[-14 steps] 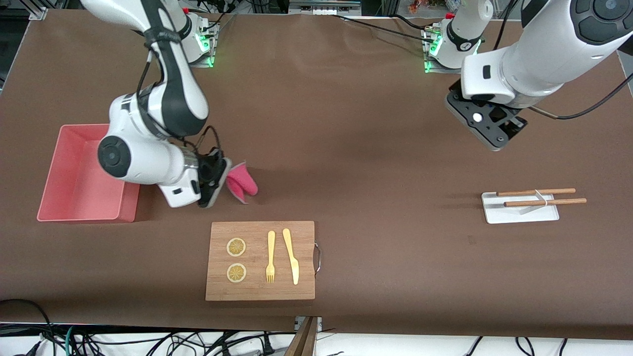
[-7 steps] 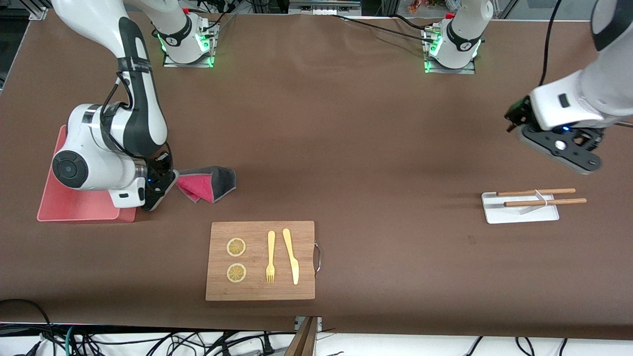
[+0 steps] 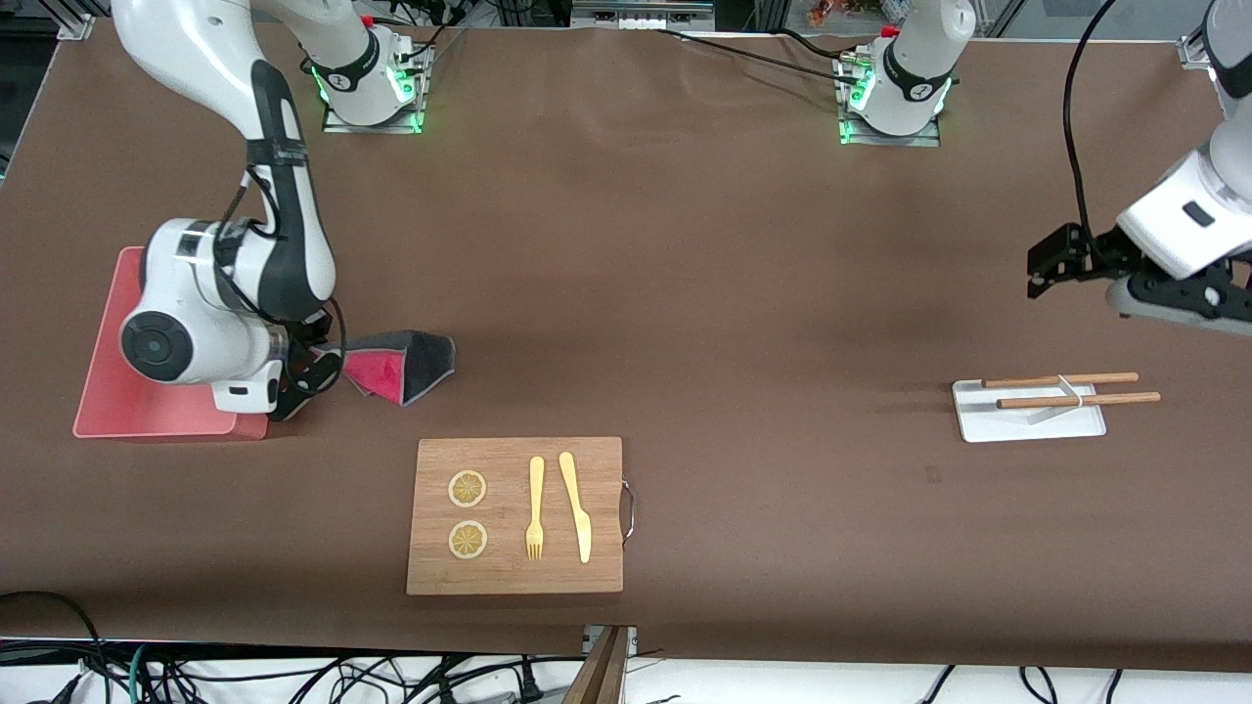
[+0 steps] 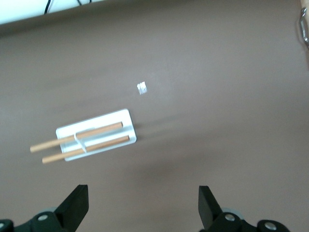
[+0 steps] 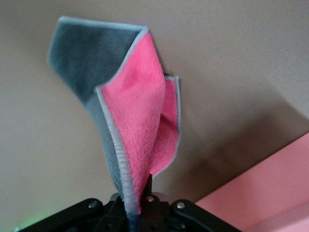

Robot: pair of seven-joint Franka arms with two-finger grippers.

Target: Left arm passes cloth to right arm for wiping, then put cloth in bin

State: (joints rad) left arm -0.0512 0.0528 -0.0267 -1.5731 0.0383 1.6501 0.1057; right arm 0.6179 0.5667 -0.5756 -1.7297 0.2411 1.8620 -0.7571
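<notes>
My right gripper [image 3: 311,376] is shut on one end of the cloth [image 3: 406,357], just beside the pink bin [image 3: 108,391] at the right arm's end of the table. The cloth is grey with its red-pink side showing and trails away from the bin, low over the table. In the right wrist view the cloth [image 5: 130,111] runs out from the closed gripper [image 5: 140,195], with the bin's corner [image 5: 273,188] alongside. My left gripper [image 3: 1051,262] is open and empty, up over the table at the left arm's end. Its fingers [image 4: 77,200] stand wide apart.
A wooden cutting board [image 3: 515,577] with two lemon slices, a fork and a knife lies nearer the camera than the cloth. A small white tray [image 3: 1027,425] with two wooden chopsticks lies under the left gripper's area and also shows in the left wrist view [image 4: 99,126].
My right arm has carried the cloth toward the bin, and the cloth has opened out with grey showing. My left arm has swung away toward its end of the table.
</notes>
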